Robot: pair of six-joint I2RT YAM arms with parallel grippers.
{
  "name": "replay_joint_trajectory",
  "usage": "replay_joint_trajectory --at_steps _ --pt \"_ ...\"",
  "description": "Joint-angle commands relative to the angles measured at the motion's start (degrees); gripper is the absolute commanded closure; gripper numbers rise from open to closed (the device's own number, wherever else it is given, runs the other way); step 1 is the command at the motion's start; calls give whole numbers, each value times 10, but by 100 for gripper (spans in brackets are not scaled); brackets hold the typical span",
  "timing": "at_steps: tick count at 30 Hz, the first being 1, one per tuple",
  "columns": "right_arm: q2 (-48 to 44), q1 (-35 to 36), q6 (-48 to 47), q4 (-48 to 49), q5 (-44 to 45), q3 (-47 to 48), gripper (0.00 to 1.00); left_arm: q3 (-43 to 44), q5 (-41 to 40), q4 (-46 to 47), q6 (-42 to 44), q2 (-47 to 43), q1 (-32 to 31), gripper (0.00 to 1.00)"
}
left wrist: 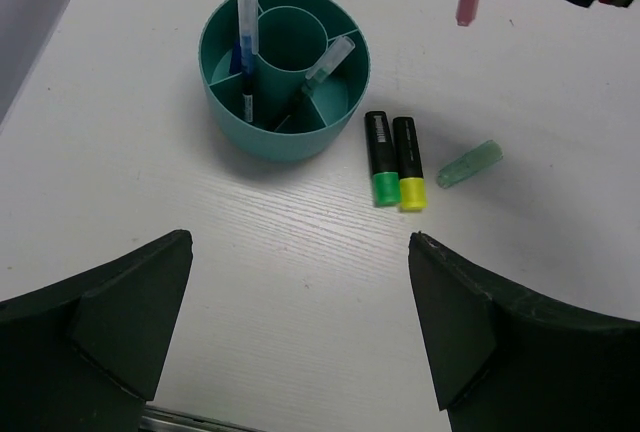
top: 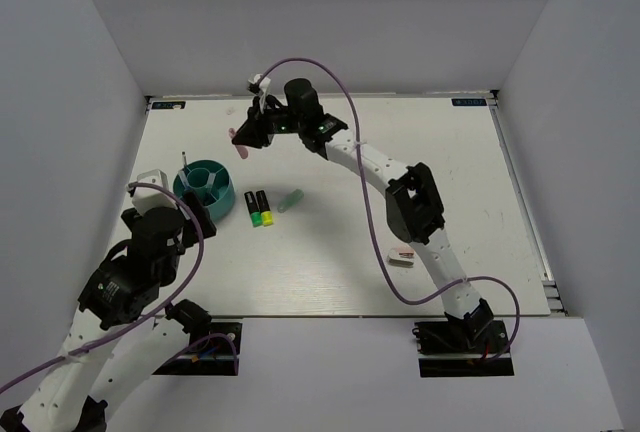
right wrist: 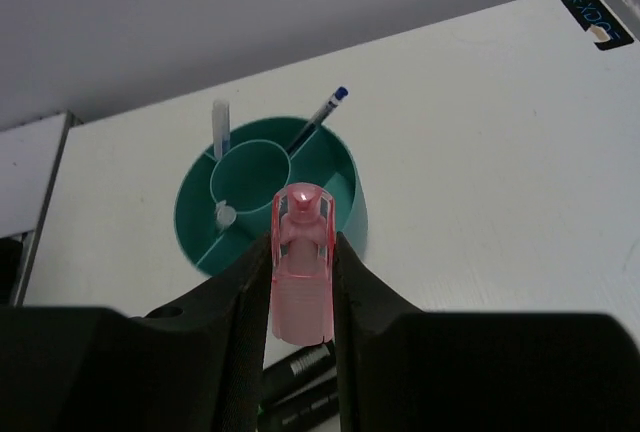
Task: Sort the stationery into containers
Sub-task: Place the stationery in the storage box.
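The round teal holder [top: 207,188] stands at the left of the table, with three pens [left wrist: 245,42] upright in its compartments; it also shows in the right wrist view [right wrist: 345,192]. My right gripper [top: 244,137] is shut on the pink marker [right wrist: 301,262] and holds it in the air behind the holder. Two black markers [top: 260,209] with green and yellow ends lie right of the holder. The pale green marker [top: 290,200] lies beside them. The pink-and-white block [top: 401,258] lies near the right arm. My left gripper [left wrist: 300,332] is open and empty, in front of the holder.
White walls enclose the table on three sides. The right arm stretches diagonally over the table's middle. The left arm sits at the near left corner.
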Motion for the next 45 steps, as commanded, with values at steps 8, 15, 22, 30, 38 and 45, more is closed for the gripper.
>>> replay_joint_trajectory --at_steps 8,15,22,30,38,45 --pt "37 18 165 226 -16 3 100 -20 -8 -11 -5 1 2 1" --pt "65 37 190 245 2 9 100 -29 -9 -9 -7 -9 1 1" --pt "87 53 194 264 4 -7 100 -27 -19 -24 -6 -22 2 1" --pt "114 57 199 275 4 -9 100 -24 -25 -34 -8 -30 2 1" --pt "124 55 207 283 8 -18 100 -24 -26 -40 -9 -29 2 1" --pt "128 55 215 286 19 -21 100 -26 -23 -43 -14 -32 2 1"
